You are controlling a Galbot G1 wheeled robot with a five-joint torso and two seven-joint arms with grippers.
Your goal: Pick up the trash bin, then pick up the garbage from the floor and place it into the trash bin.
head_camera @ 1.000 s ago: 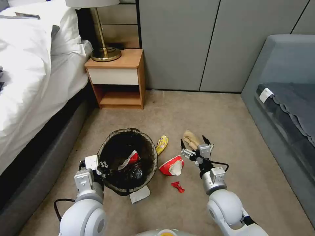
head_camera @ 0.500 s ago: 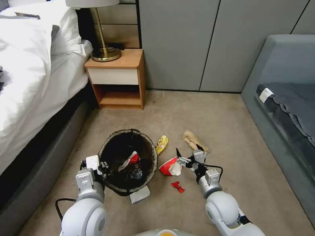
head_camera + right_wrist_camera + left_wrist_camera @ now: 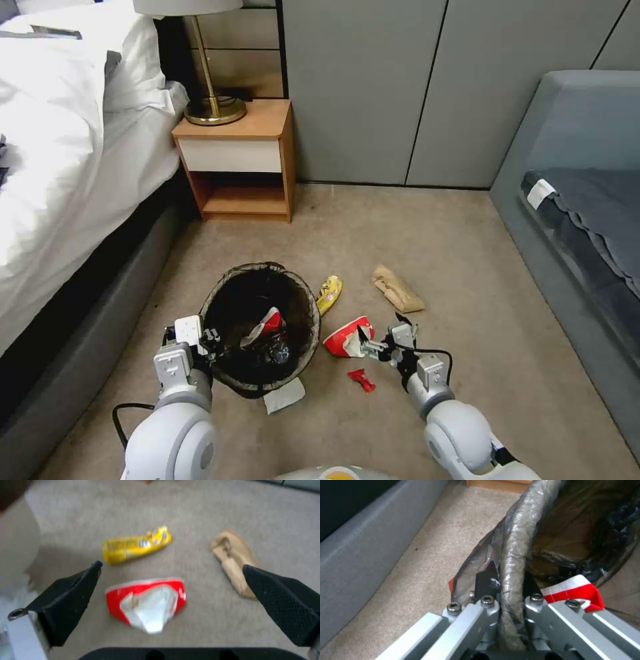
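The trash bin [image 3: 223, 288] hangs tilted at the lower left, with a dark bag over its rim [image 3: 515, 542]. My left gripper [image 3: 208, 337] [image 3: 508, 581] is shut on that rim. A red-and-white cup [image 3: 268, 323] [image 3: 575, 588] lies inside it. Garbage lies on the carpet: a crushed red-and-white cup [image 3: 347, 337] [image 3: 146, 603], a yellow wrapper [image 3: 329, 293] [image 3: 136, 545], a brown paper bag [image 3: 398, 289] [image 3: 233, 555], a small red scrap [image 3: 361, 380] and a white tissue [image 3: 283, 395]. My right gripper [image 3: 381, 327] [image 3: 172, 567] is open, low, just right of the crushed cup.
A bed [image 3: 60, 167] with a dark grey base runs along the left. A wooden nightstand [image 3: 240, 160] with a brass lamp [image 3: 213, 110] stands at the back. A grey sofa [image 3: 573, 200] lines the right side. Bare carpet lies between the sofa and the litter.
My right gripper has come down, from over the brown paper bag to beside the crushed cup, still open. The left gripper and bin have held still.
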